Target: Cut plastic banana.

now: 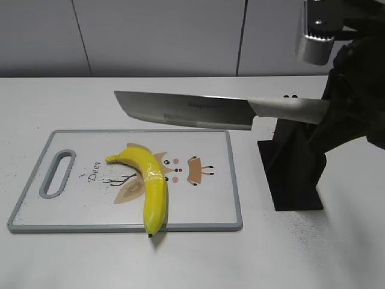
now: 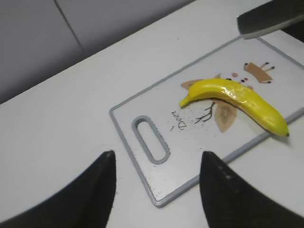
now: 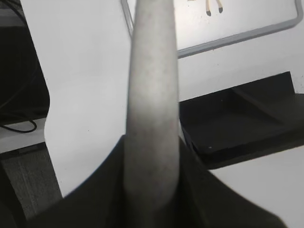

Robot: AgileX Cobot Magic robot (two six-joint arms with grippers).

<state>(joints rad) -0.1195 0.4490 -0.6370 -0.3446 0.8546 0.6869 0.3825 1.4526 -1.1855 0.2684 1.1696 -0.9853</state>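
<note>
The plastic banana (image 1: 154, 186) is glossy yellow and lies whole on the cutting board (image 1: 204, 205), its dark tip past the board's front edge. It also shows in the left wrist view (image 2: 237, 97). My right gripper (image 1: 329, 113) is shut on the white handle (image 3: 152, 95) of a cleaver knife (image 1: 180, 110). The blade hangs level in the air above the board's far edge, pointing left, not touching the banana. My left gripper (image 2: 156, 178) is open and empty, above the board's handle-slot corner (image 2: 152, 142). The left gripper is out of the exterior view.
A black knife stand (image 1: 292, 171) sits on the white table right of the board and shows in the right wrist view (image 3: 242, 118). A grey wall runs along the back. The board has a deer print and a grey rim.
</note>
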